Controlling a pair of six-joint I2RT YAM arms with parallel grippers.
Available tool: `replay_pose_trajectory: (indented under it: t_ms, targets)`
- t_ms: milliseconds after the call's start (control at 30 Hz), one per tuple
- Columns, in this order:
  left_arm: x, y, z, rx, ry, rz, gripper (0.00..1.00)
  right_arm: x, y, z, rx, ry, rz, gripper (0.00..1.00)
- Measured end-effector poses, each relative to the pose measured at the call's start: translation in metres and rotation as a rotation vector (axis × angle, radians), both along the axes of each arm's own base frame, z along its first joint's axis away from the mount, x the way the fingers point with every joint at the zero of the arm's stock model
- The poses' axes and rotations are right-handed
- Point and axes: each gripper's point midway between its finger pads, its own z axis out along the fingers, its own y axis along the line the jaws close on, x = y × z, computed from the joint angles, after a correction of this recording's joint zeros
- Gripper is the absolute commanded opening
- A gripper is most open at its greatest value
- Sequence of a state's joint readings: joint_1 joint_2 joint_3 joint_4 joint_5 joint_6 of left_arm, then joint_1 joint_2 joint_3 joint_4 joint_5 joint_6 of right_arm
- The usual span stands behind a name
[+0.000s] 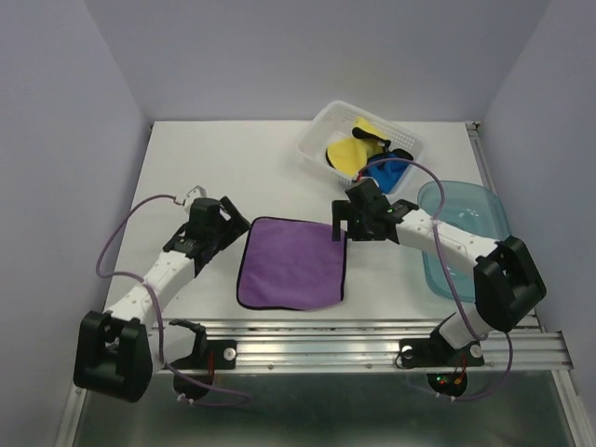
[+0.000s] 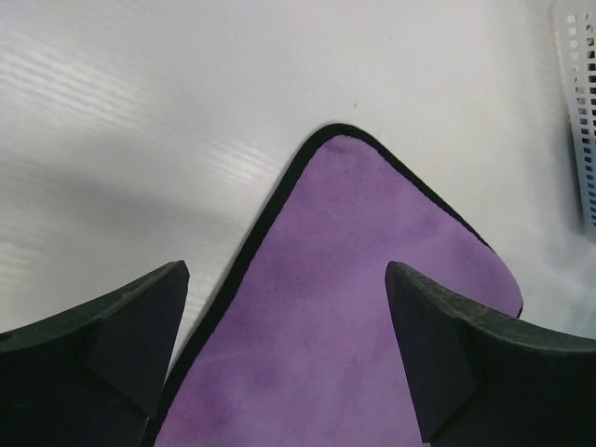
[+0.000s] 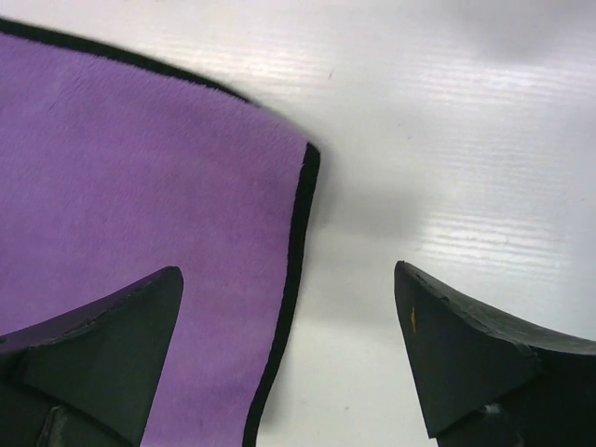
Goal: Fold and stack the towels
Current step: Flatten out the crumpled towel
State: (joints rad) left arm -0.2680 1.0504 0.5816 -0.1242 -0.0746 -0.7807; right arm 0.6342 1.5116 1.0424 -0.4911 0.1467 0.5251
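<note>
White basket (image 1: 315,130); blue-green tray (image 1: 468,220) — both on table (image 1: 214,158).

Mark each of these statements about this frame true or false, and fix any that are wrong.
1. The purple towel lies spread flat on the table. True.
2. The left gripper is shut on a towel corner. False: it is open, over the far left corner.
3. The basket holds a yellow towel and a blue towel. True.
4. The purple towel sits in the tray. False: it lies on the table, apart from the tray.
5. The right gripper is open over the purple towel's far right corner. True.
</note>
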Motion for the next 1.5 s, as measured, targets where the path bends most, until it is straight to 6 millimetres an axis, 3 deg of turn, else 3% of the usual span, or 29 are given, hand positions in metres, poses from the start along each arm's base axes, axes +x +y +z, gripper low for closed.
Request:
replay_pose_trajectory:
  t_ms: [167, 300, 600, 767, 867, 967, 1067, 1100, 1200, 1267, 1433, 1500]
  targets:
    - [0.041, -0.015, -0.004, 0.066, 0.022, -0.09, 0.99, 0.015, -0.006, -0.017, -0.053, -0.019, -0.071, 0.96]
    - [0.059, -0.026, -0.012, 0.095, 0.023, -0.149, 0.99, 0.022, -0.005, -0.02, -0.048, -0.035, -0.097, 0.9]
    - [0.05, -0.04, -0.039, 0.128, 0.08, -0.232, 0.99, 0.035, 0.011, -0.033, -0.003, -0.049, -0.091, 0.83]
    - [0.04, -0.053, -0.053, 0.143, 0.113, -0.279, 0.93, 0.037, 0.015, -0.047, -0.006, -0.031, -0.084, 0.82]
    - [0.037, -0.056, -0.067, 0.174, 0.145, -0.286, 0.82, 0.036, 0.015, -0.051, -0.007, -0.023, -0.081, 0.78]
    - [0.039, -0.058, -0.07, 0.205, 0.15, -0.279, 0.63, 0.036, 0.015, -0.052, -0.006, -0.022, -0.08, 0.7]
    - [0.042, -0.059, -0.073, 0.221, 0.156, -0.269, 0.26, 0.037, 0.018, -0.051, 0.006, -0.026, -0.074, 0.49]
    - [0.04, -0.059, -0.076, 0.222, 0.167, -0.263, 0.02, 0.037, 0.019, -0.051, 0.009, -0.027, -0.073, 0.36]
    - [0.039, -0.062, -0.078, 0.23, 0.174, -0.266, 0.0, 0.038, 0.023, -0.055, 0.014, -0.025, -0.06, 0.18]
    - [0.038, -0.062, -0.078, 0.234, 0.174, -0.265, 0.0, 0.038, 0.023, -0.062, 0.007, -0.015, -0.057, 0.12]
    - [0.031, -0.063, -0.073, 0.239, 0.173, -0.265, 0.0, 0.036, 0.025, -0.063, -0.005, -0.02, -0.037, 0.08]
    - [0.024, -0.065, -0.059, 0.227, 0.14, -0.278, 0.0, 0.035, 0.028, -0.056, -0.002, -0.035, -0.018, 0.08]
